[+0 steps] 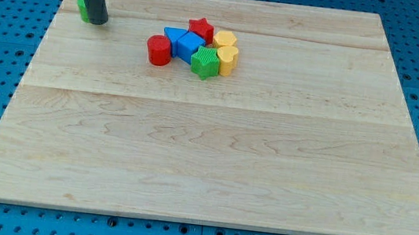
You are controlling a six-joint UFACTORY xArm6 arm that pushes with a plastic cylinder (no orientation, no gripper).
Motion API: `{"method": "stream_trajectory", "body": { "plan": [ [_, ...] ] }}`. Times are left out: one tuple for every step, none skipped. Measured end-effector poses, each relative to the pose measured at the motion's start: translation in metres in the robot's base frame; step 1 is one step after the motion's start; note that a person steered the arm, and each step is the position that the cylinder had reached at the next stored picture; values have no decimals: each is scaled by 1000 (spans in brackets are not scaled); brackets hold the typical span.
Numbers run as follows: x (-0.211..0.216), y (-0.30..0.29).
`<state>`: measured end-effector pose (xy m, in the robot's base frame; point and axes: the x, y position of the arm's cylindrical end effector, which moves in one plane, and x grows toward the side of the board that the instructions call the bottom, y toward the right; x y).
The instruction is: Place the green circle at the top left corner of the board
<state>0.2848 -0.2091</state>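
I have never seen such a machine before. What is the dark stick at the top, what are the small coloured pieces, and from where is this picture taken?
There is one picture, from a camera looking down at a slant on a wooden board that lies on a blue pegboard. Where the camera is mounted is not recorded.

The dark stick is the rod of a robot arm. It has no jaws and holds nothing; it only pushes blocks. My tip stands near the board's top left corner, right against the green circle, which it partly hides.

Apart from it, near the top middle, lies a tight cluster: a red cylinder, two blue blocks, a red star, a green star and two yellow blocks.
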Motion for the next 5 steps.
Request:
{"method": "stream_trajectory", "body": {
  "plan": [
    [17, -4],
    [5, -23],
    [-27, -25],
    [-31, -26],
    [-31, -29]
  ]
}}
